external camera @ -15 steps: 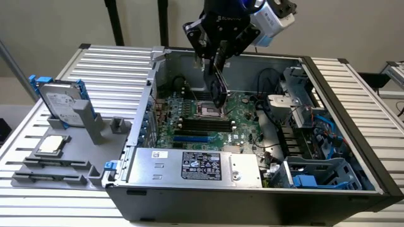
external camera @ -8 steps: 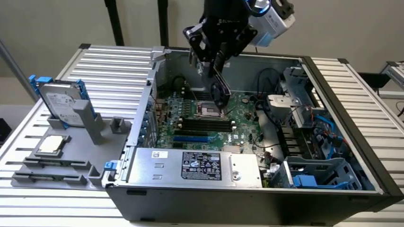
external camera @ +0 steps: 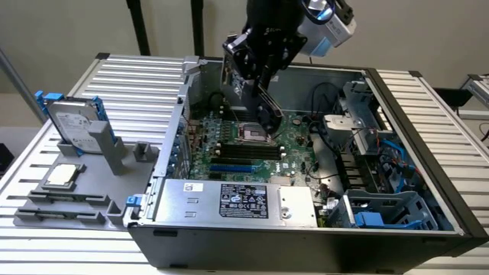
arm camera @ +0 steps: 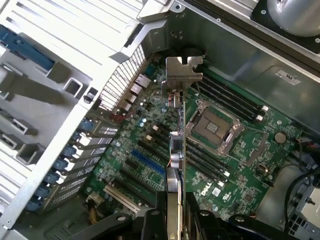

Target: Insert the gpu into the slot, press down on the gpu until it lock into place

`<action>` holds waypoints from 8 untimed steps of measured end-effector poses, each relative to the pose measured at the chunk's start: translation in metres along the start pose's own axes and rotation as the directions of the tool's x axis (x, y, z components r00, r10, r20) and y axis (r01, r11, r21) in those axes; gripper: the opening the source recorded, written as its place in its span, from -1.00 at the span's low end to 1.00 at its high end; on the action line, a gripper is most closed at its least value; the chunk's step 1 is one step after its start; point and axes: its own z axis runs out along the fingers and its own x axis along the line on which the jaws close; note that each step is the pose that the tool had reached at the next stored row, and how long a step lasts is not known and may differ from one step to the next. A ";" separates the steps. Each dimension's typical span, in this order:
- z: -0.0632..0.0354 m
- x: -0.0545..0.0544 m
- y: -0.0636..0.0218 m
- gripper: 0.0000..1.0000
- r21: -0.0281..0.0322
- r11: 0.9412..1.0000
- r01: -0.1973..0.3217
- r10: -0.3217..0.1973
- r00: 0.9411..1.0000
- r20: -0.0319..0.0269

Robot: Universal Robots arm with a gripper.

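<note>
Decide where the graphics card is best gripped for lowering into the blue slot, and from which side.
Grip the card by its top edge, from above, with one finger on each flat face, as the gripper does. It is thin and hangs on edge, so this leaves its lower edge free for the blue slot.

The gpu point(external camera: 264, 114) hangs above the motherboard point(external camera: 294, 143) — slot point(external camera: 231, 169) on it — inside the case point(external camera: 306, 240) (hard drive point(external camera: 73, 123) outside).

Free air above long bright-blue plastic slot point(external camera: 231, 169), parallel black memory slots point(external camera: 243, 152) and boxy silver power supply point(external camera: 191, 197) either side, black cables point(external camera: 315, 140) crowding the exterior view's right, thin black gpu card point(external camera: 265, 114) hanging above the memory slots
</note>
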 end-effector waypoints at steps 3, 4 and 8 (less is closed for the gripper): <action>0.0021 0.000 -0.0002 -0.47 0.002 0.999 0.054 -0.054 0.999 -0.005; 0.0028 0.000 -0.0002 -0.47 0.003 0.997 0.072 -0.072 0.997 -0.006; 0.0058 0.000 -0.0005 -0.47 0.005 0.989 0.145 -0.145 0.989 -0.013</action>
